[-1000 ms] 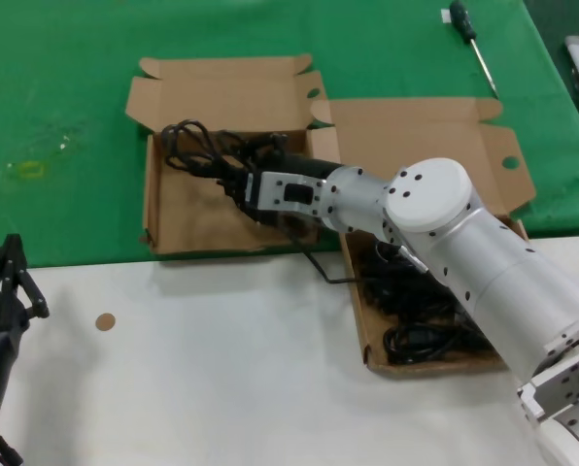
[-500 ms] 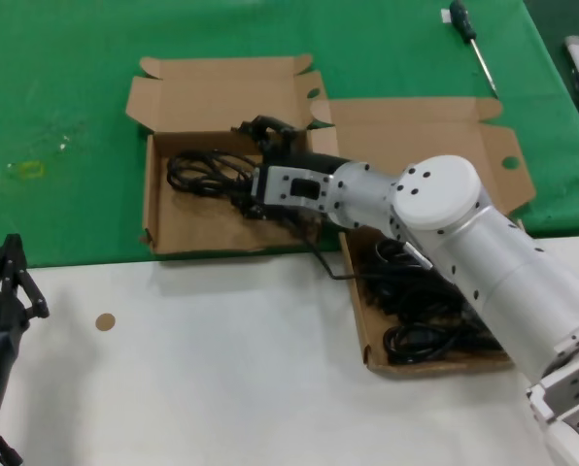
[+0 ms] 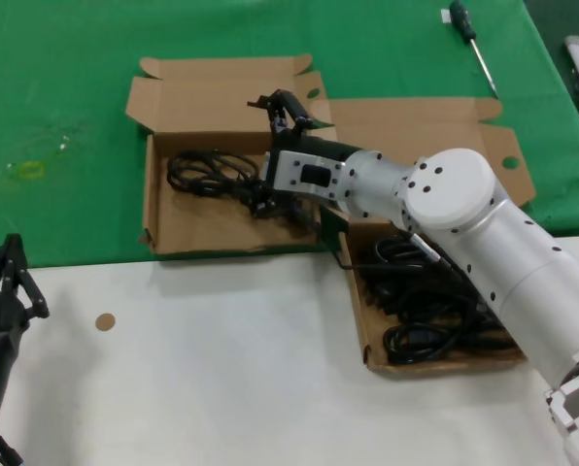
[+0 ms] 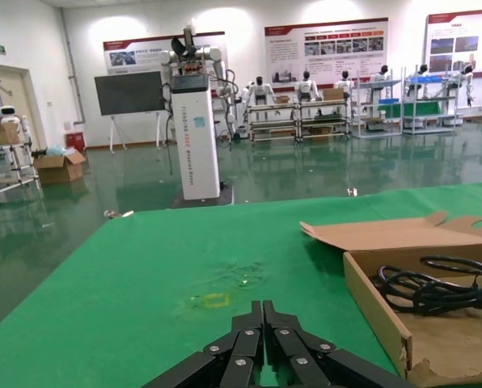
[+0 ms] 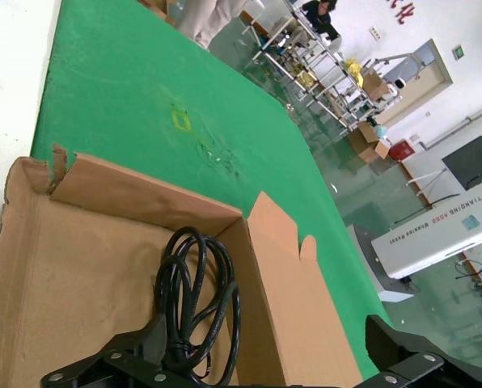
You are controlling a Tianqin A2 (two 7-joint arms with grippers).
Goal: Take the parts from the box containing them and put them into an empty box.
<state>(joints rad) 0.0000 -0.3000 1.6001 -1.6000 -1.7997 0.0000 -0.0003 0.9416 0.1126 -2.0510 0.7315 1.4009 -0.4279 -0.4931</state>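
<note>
One looped black cord bundle [image 3: 210,173] [image 5: 194,295] lies on the floor of the narrower cardboard box [image 3: 178,228] [image 5: 79,267] on the left. My right gripper [image 3: 262,155] [image 5: 249,373] hovers over that box's right side, open wide, its fingers [image 5: 103,368] apart from the cord. Several more cord bundles [image 3: 430,311] fill the wider box with holed flaps [image 3: 418,131] on the right. One cord [image 3: 326,264] trails across the gap between the two boxes. My left gripper [image 3: 8,282] [image 4: 263,314] is parked at the near left, shut and empty.
The narrower box sits on a green cloth [image 3: 66,116] behind a white table [image 3: 221,369], the wider box mostly on the white table. A black-handled screwdriver [image 3: 469,39] lies at the far right. A small brown disc [image 3: 105,320] rests on the white table. The left wrist view shows the narrower box's wall [image 4: 374,307].
My right gripper let go of the cord bundle, which now lies in the narrower box. The gripper opened wide and drew back to the right.
</note>
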